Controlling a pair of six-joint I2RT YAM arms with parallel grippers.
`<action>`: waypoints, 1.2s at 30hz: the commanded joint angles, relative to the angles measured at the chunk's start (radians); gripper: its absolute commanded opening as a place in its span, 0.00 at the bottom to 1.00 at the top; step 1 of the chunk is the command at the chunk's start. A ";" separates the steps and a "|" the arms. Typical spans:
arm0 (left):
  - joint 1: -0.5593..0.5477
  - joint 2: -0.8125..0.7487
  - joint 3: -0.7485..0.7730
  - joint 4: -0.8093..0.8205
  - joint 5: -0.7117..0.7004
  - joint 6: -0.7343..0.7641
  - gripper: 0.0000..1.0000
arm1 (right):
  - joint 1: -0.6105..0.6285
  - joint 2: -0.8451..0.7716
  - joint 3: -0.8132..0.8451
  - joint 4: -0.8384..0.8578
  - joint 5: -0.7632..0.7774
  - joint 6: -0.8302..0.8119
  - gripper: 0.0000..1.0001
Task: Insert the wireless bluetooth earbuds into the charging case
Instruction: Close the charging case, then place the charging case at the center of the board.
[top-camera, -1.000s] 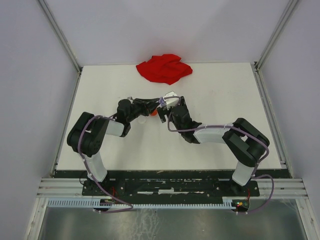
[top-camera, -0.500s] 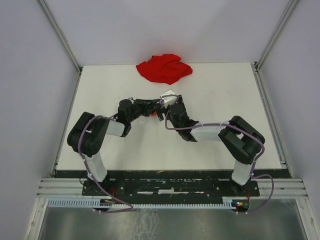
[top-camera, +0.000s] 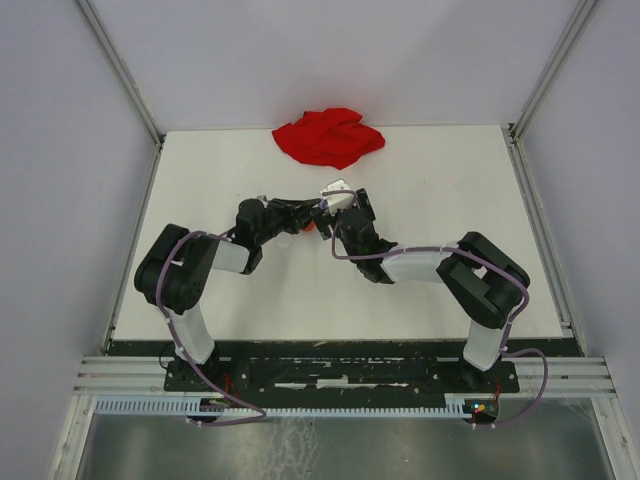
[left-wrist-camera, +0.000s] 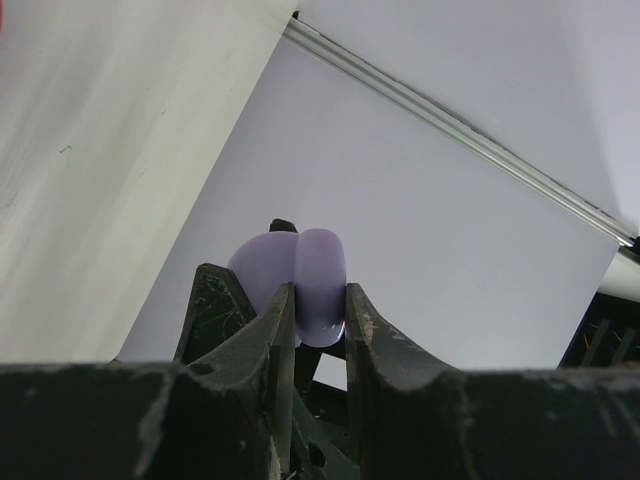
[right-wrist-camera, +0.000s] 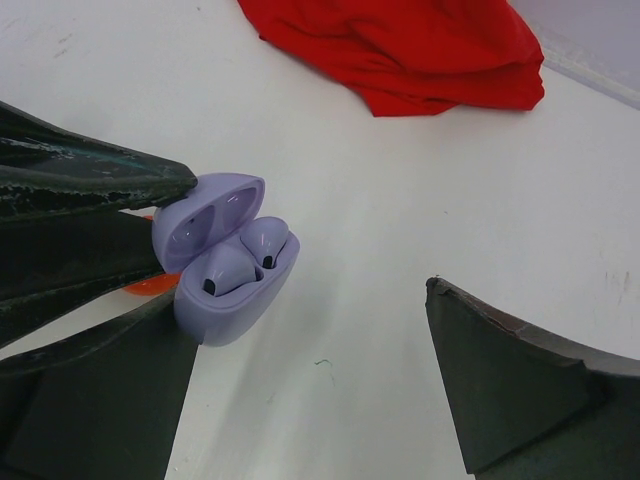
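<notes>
A lavender charging case (right-wrist-camera: 232, 300) is held off the table with its lid (right-wrist-camera: 205, 218) swung open. Two lavender earbuds (right-wrist-camera: 226, 270) sit side by side in its wells. My left gripper (left-wrist-camera: 318, 292) is shut on the case (left-wrist-camera: 305, 275), its dark fingers (right-wrist-camera: 90, 180) reaching in from the left of the right wrist view. My right gripper (right-wrist-camera: 310, 390) stands open just beside and below the case, with only bare table between its fingers. In the top view the two grippers meet near the table's middle, the left gripper (top-camera: 312, 210) facing the right gripper (top-camera: 345, 208).
A crumpled red cloth (top-camera: 328, 136) lies at the back edge of the white table (top-camera: 450, 180). A small orange object (right-wrist-camera: 150, 285) lies on the table under the case, also visible as an orange spot (top-camera: 308, 226) from above.
My right gripper has shifted a little. The left arm has held still with the case in it.
</notes>
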 joint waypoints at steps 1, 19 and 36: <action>-0.004 -0.044 -0.011 0.040 0.030 0.004 0.03 | 0.003 -0.028 0.000 0.063 0.045 -0.037 0.99; -0.002 -0.013 -0.044 0.073 0.036 0.012 0.03 | -0.007 -0.077 -0.036 0.097 0.090 -0.093 0.99; 0.027 0.022 0.011 -0.021 0.041 0.180 0.03 | -0.055 -0.250 -0.092 -0.180 0.120 0.101 0.99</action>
